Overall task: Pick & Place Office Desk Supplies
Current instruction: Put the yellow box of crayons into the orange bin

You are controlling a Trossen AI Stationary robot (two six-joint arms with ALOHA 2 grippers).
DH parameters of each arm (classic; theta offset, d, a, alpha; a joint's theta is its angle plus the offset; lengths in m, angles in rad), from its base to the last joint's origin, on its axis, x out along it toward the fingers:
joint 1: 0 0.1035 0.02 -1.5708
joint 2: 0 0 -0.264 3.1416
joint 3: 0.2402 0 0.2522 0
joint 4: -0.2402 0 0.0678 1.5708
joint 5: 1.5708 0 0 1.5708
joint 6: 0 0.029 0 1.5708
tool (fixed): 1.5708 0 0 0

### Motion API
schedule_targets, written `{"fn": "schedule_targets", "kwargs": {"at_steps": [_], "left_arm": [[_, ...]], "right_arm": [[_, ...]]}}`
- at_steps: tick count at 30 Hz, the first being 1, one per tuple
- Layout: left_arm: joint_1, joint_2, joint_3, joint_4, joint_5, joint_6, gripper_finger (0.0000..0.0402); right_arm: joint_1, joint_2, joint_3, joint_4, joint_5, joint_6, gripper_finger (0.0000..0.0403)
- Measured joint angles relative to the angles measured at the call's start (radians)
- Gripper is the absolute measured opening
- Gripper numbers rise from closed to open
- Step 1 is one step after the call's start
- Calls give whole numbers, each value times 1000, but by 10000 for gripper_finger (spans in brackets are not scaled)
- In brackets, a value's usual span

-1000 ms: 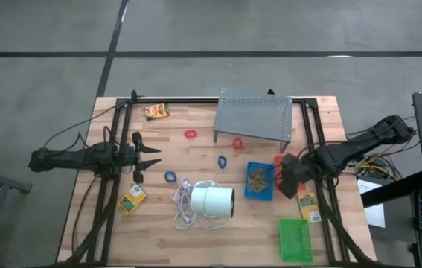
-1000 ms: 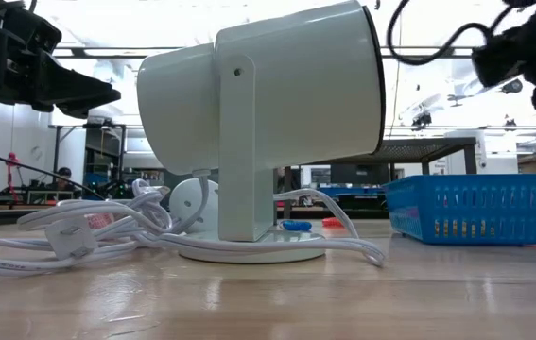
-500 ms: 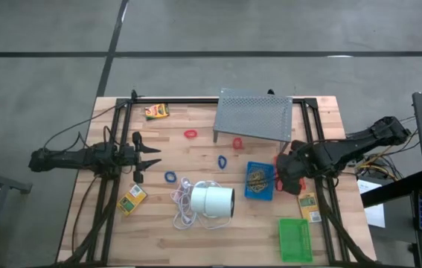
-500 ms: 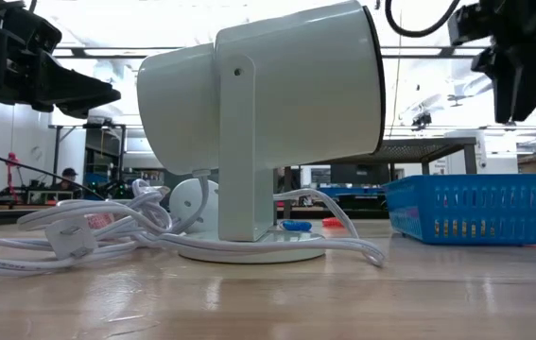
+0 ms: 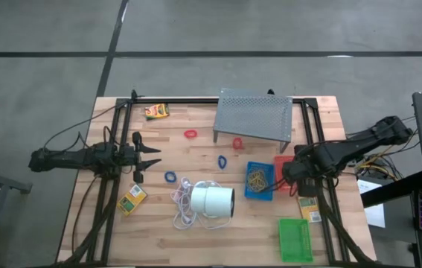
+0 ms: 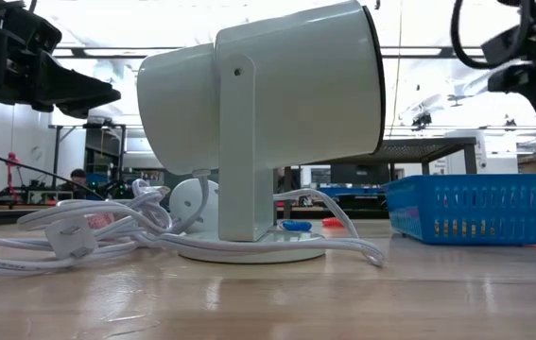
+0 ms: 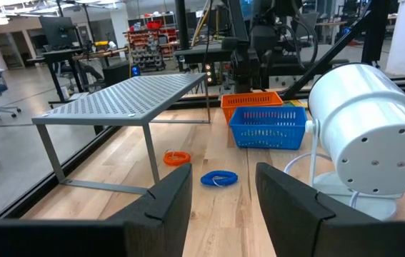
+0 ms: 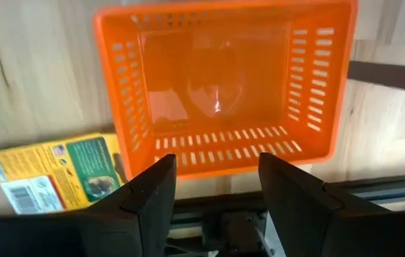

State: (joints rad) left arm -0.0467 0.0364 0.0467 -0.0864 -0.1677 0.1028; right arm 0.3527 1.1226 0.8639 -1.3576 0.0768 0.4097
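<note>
Right gripper (image 5: 291, 173) shifted off blue tray (image 5: 259, 181), now poised above red tray (image 8: 223, 78); jaws part-open, nothing held, tray rim straddled for grasp. Yellow box (image 8: 56, 174) beside jaws on table (image 5: 196, 238). Left gripper (image 5: 151, 158) parked, jaws part-open, empty.

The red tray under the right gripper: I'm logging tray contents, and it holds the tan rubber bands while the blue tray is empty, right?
No, it's the reverse. The right wrist view shows the red tray empty below the open right gripper. The high view shows the tan rubber bands lying in the blue tray.
</note>
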Motion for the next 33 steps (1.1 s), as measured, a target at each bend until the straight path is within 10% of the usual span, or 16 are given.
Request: {"fn": "schedule_targets", "kwargs": {"at_steps": [11,33], "left_arm": [[0,0,0,0,0,0,159],[0,0,0,0,0,0,159]], "right_arm": [[-46,-95,-41,0,-25,-14,199],[-513,-94,-72,-68,-431,-312,199]]}}
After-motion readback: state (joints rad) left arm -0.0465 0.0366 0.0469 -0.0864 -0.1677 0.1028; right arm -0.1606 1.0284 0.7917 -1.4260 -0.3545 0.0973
